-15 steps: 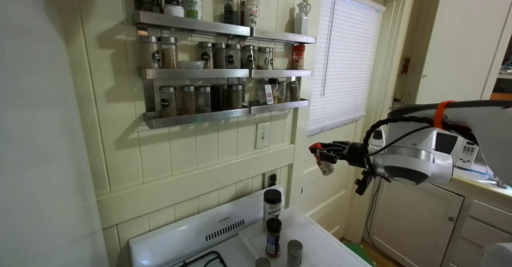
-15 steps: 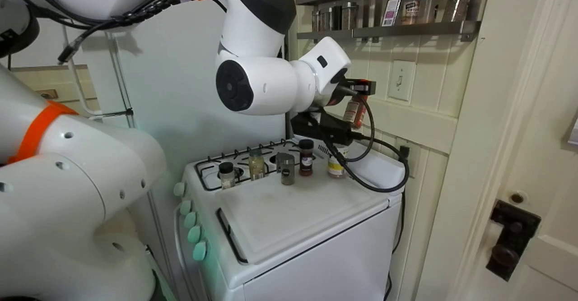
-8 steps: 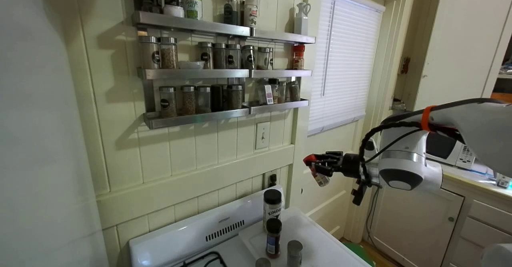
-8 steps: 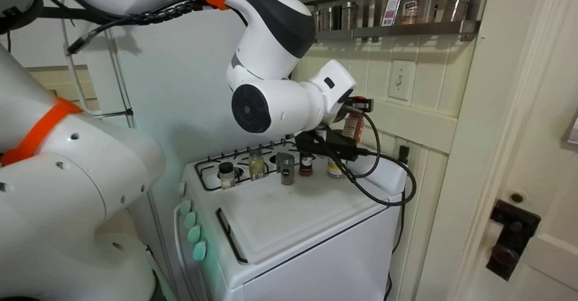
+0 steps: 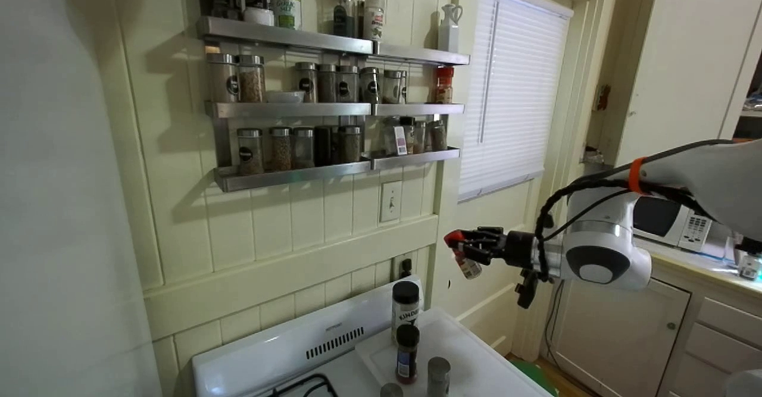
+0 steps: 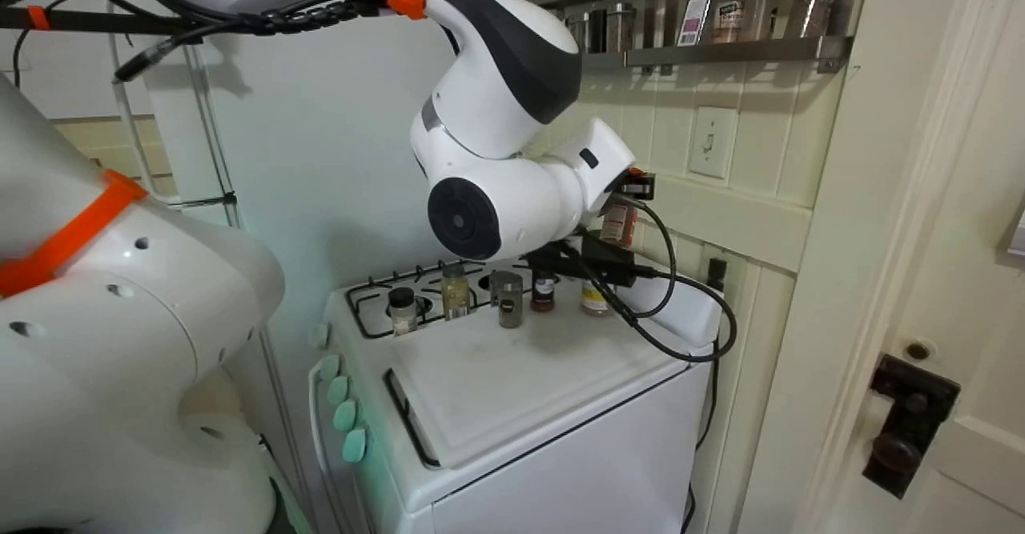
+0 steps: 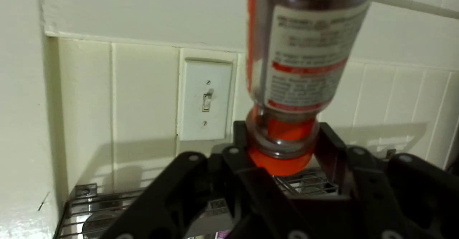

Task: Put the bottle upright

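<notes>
A clear spice bottle with a red cap, a pale label and reddish contents (image 7: 308, 52) is held by my gripper (image 7: 283, 138), whose fingers are shut around its cap and neck. In both exterior views this red-capped bottle (image 5: 468, 265) (image 6: 618, 224) hangs tilted in the air, cap end up, above the stove's height and near the wall. The gripper (image 5: 473, 243) reaches it from the side. A small bottle with a reddish body and dark top (image 5: 407, 358) stands upright on the stove; its top is hidden behind the wrist parts in an exterior view (image 6: 542, 294).
A white stove (image 6: 512, 406) stands below the gripper with several jars on it. These include a tall black-capped jar (image 5: 405, 313) and a grey jar (image 6: 509, 302). Wall shelves (image 5: 292, 177) hold several spice jars. A light switch plate (image 7: 206, 99) is on the wall.
The gripper has come down with the red-capped bottle in it and moved a little to the left in an exterior view. The bottle stays tilted in the grasp. The jars on the stove have not moved.
</notes>
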